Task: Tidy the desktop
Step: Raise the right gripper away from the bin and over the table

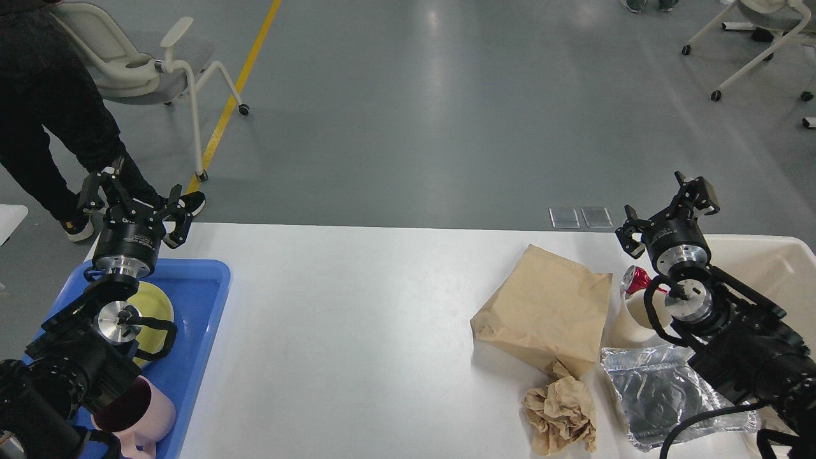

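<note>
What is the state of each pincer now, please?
Left pincer: open, holding nothing.
Right pincer: open, holding nothing.

Blue tray [207, 299] at nine o'clock carrying a yellow plate [158, 303] and pink mug [143, 414]; brown paper bag [545, 306], crumpled paper [561, 414], foil tray [656, 398] at four o'clock.

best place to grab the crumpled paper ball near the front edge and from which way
Come straight down with the right gripper, which looks open and empty. Pinch the crumpled paper across its raised middle folds: it lies loose on the desktop, touching the paper bag, with the foil tray close beside, so side approaches look crowded.
</note>
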